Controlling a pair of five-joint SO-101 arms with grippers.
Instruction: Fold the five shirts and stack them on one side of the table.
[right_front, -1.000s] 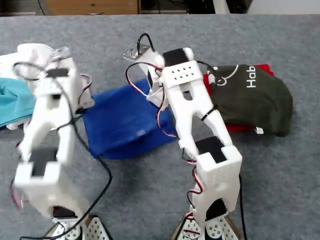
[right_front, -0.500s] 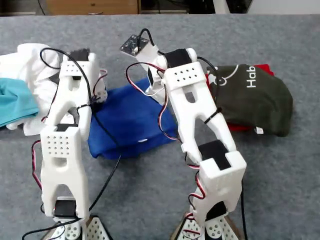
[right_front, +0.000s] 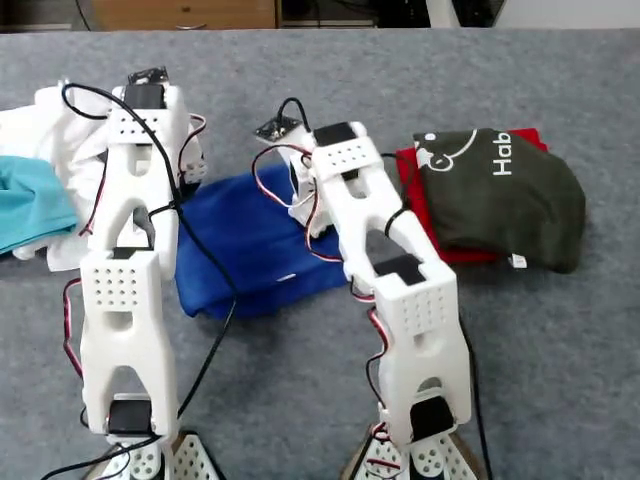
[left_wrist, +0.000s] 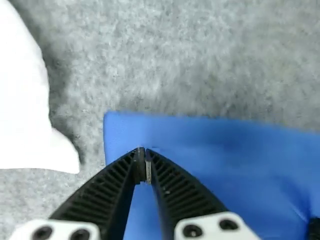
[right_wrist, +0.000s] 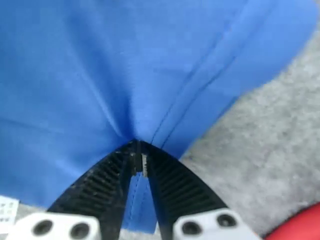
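Bare grey felt tabletop (left_wrist: 210, 55) open ahead of closed left tool (left_wrist: 142, 162), crumpled white cloth shirt (left_wrist: 25, 115) close beside it, flat blue cloth shirt (left_wrist: 225, 165) beneath, dark-green shirt (right_front: 500, 200) atop red shirt (right_front: 407, 190) crowding right tool (right_wrist: 138, 157), itself pinching the blue.

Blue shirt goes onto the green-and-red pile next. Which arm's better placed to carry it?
Probably right. The right gripper is shut on the blue shirt at the edge nearest the green shirt and red shirt. The left gripper is shut on nothing, above the blue shirt's corner beside the white shirt, farther away.

Matt cloth blue shirt (right_front: 250, 250) on fuzzy table (right_front: 560, 350)
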